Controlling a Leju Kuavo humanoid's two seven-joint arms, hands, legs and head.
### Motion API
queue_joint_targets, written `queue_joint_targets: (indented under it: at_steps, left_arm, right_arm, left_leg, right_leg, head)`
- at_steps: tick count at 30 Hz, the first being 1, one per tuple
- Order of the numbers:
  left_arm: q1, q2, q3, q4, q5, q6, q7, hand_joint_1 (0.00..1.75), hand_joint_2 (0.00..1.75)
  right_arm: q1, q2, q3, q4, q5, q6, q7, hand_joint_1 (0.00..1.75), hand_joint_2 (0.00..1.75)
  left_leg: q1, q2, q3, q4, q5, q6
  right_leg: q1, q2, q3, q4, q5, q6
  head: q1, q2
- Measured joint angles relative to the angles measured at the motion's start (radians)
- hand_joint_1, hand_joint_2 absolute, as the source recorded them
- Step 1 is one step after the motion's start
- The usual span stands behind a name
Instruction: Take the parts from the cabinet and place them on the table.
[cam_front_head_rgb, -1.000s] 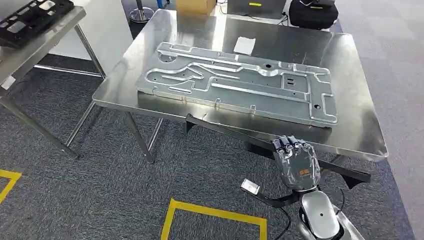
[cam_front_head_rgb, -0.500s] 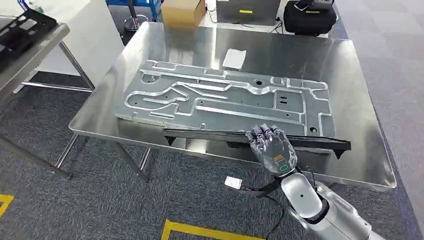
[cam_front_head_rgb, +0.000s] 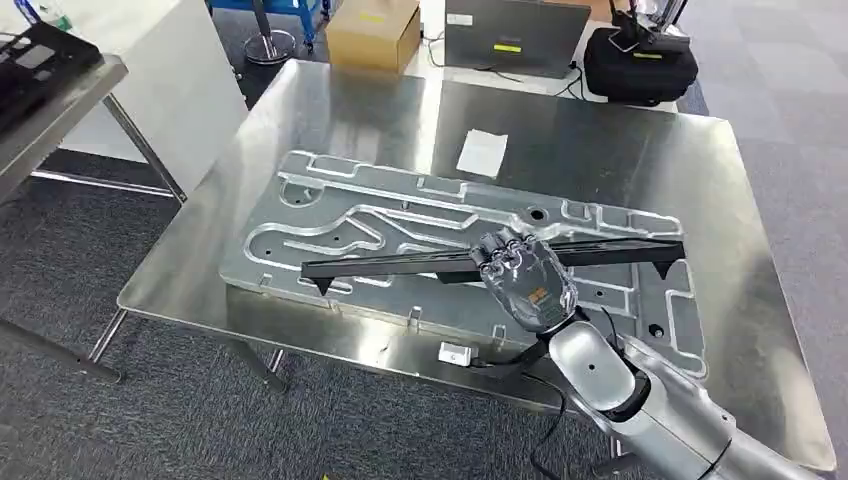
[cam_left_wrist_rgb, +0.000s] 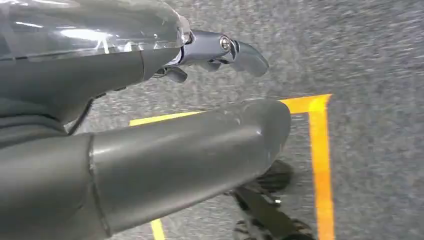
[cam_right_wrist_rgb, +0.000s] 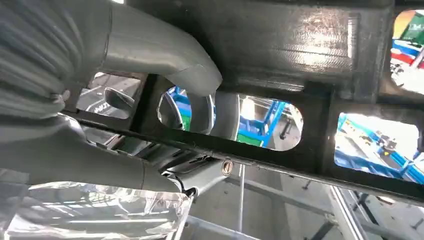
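A long black plastic part (cam_front_head_rgb: 400, 264) with cut-outs hangs level just above the big stamped metal plate (cam_front_head_rgb: 340, 225) on the steel table (cam_front_head_rgb: 620, 150). My right hand (cam_front_head_rgb: 525, 278) grips it near its middle, fingers wrapped over the bar. In the right wrist view the grey thumb (cam_right_wrist_rgb: 165, 50) hooks round the black part (cam_right_wrist_rgb: 310, 50) at one of its openings. My left hand (cam_left_wrist_rgb: 200, 145) hangs over the carpet holding nothing, thumb and fingers stretched out.
A white paper (cam_front_head_rgb: 483, 152) lies on the table behind the plate. A cardboard box (cam_front_head_rgb: 373, 32), a grey case (cam_front_head_rgb: 515, 30) and a black bag (cam_front_head_rgb: 640, 50) sit on a white table beyond. Another table (cam_front_head_rgb: 60, 100) stands at the left. Yellow floor tape (cam_left_wrist_rgb: 320, 165) runs below.
The view has closed in on the table. My right hand has lifted the black part from below the table's near edge to over the metal plate.
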Motion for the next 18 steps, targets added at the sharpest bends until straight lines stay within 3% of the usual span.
queue_joint_targets:
  at_steps: [1,2,3,4,6,8,10,12,13,14,17,18]
  left_arm:
    - [-0.001,0.0,0.0,0.001,0.002,0.0,-0.001,0.0,0.0]
    - [0.001,0.0,0.0,0.001,0.002,0.0,-0.003,0.0,0.0]
    - [-0.001,-0.001,0.001,0.003,0.002,0.0,-0.004,0.0,0.0]
    - [-0.001,-0.002,0.001,0.003,0.002,0.0,-0.007,0.0,0.0]
    - [-0.002,-0.001,0.001,0.003,0.001,0.0,-0.007,0.0,0.0]
    - [-0.004,-0.002,0.001,0.004,0.002,0.0,-0.008,0.0,0.0]
    - [-0.009,-0.002,0.001,0.004,0.003,0.001,-0.008,0.0,0.0]
    - [-0.009,-0.002,0.001,0.004,0.003,0.001,-0.008,0.0,0.0]
    - [-0.008,-0.002,0.001,0.004,0.003,0.001,-0.008,0.0,0.0]
    - [-0.008,-0.002,0.001,0.004,0.003,0.001,-0.008,0.0,0.0]
    - [-0.007,0.0,0.002,0.004,0.003,0.002,-0.008,0.0,0.0]
    - [-0.009,0.003,0.002,0.004,0.003,0.002,-0.008,0.0,0.0]
  right_arm:
    - [0.0,0.0,0.001,0.0,0.0,0.0,0.0,1.75,1.75]
    - [0.0,0.0,0.002,0.001,0.0,0.0,0.0,1.75,1.75]
    - [0.002,-0.001,0.003,0.004,0.0,-0.001,0.0,1.75,1.75]
    - [0.003,0.0,0.006,0.006,0.0,0.001,-0.005,1.75,1.75]
    - [0.006,0.002,0.005,0.004,0.0,-0.001,-0.008,1.75,1.75]
    - [0.007,0.004,0.004,0.004,0.0,-0.002,-0.015,1.75,1.75]
    - [0.007,0.008,0.003,0.004,0.0,-0.003,-0.019,1.75,1.75]
    - [0.015,0.01,0.003,0.006,0.0,-0.003,-0.024,1.75,1.75]
    - [0.02,0.011,0.003,0.006,0.0,-0.003,-0.026,1.75,1.75]
    - [0.022,0.011,0.003,0.007,0.0,-0.003,-0.029,1.75,1.75]
    - [0.031,0.013,-0.003,0.007,0.0,-0.007,-0.034,1.75,1.75]
    - [0.034,0.013,-0.008,0.01,0.0,-0.011,-0.034,1.75,1.75]
  left_leg:
    - [0.001,-0.001,0.019,0.001,-0.016,-0.006]
    - [0.001,-0.001,0.026,0.001,-0.033,-0.011]
    - [-0.003,-0.002,0.04,0.02,-0.051,-0.019]
    - [-0.004,-0.006,0.03,0.012,-0.063,-0.028]
    - [-0.002,-0.002,0.048,0.018,-0.061,-0.039]
    - [0.002,0.004,0.045,0.052,-0.063,-0.045]
    - [0.003,0.009,-0.026,0.176,-0.102,-0.054]
    - [0.003,0.011,-0.114,0.29,-0.178,-0.058]
    - [0.003,0.012,-0.143,0.305,-0.179,-0.058]
    - [0.003,0.012,-0.147,0.279,-0.145,-0.056]
    - [-0.005,0.013,-0.09,0.049,0.037,-0.03]
    - [-0.009,0.014,-0.089,0.049,0.018,-0.025]
  right_leg:
    - [-0.001,-0.003,0.003,-0.069,0.079,-0.001]
    - [-0.001,-0.007,0.002,-0.144,0.218,-0.003]
    - [0.005,-0.008,-0.012,-0.195,0.309,-0.011]
    - [0.007,-0.006,-0.011,-0.17,0.295,-0.024]
    - [0.011,-0.004,-0.008,-0.17,0.279,-0.043]
    - [0.006,-0.002,0.023,-0.184,0.269,-0.059]
    - [0.007,-0.001,0.04,-0.187,0.256,-0.068]
    - [0.011,0.0,0.05,-0.186,0.243,-0.072]
    - [0.014,0.002,0.056,-0.184,0.236,-0.072]
    - [0.016,0.003,0.061,-0.183,0.231,-0.073]
    - [0.023,0.004,0.085,-0.183,0.215,-0.071]
    - [0.025,0.002,0.09,-0.186,0.216,-0.069]
  head:
    - [0.002,0.0]
    - [0.005,0.0]
    - [0.011,0.0]
    - [0.012,0.0]
    - [0.009,0.0]
    - [0.007,0.0]
    - [0.003,0.0]
    - [0.003,0.0]
    - [0.003,0.0]
    - [0.002,0.0]
    - [0.003,0.0]
    - [0.009,0.0]
